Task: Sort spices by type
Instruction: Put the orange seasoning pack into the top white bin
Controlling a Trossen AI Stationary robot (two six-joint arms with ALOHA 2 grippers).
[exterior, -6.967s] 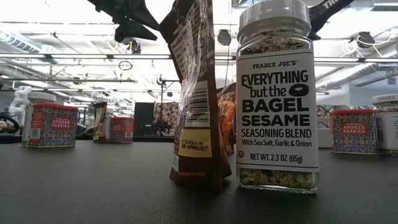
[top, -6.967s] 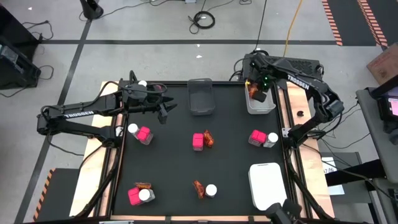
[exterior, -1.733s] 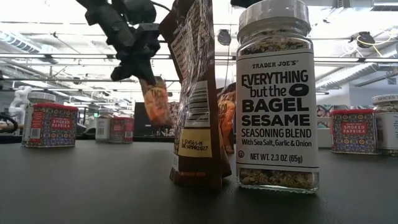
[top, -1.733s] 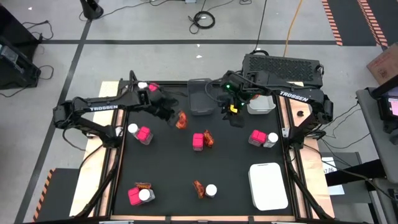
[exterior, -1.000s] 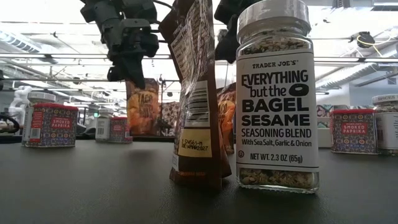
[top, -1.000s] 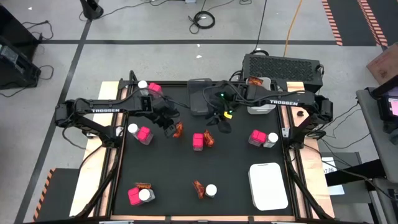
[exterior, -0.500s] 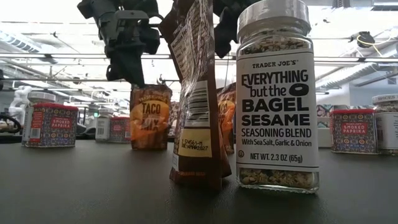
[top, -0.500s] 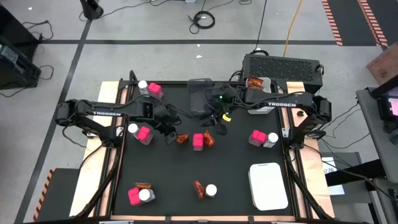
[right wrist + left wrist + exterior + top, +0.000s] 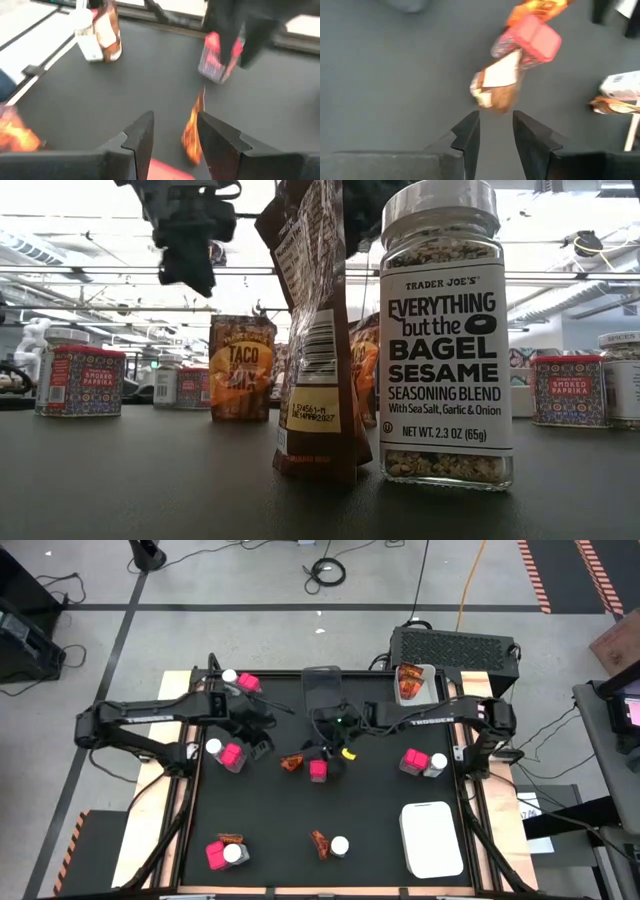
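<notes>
One sachet just beyond the empty left claw

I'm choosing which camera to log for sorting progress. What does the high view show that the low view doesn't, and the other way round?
Only the high view shows the full layout: both arms, the left gripper apart from the sachet, the right gripper over the middle pink pack, and a white bin already holding one sachet. Only the low view shows printed labels: the sesame seasoning jar and the word "TACO" on the taco sachet, which stands upright. Both show that sachet on the table with the left gripper away from it.
</notes>
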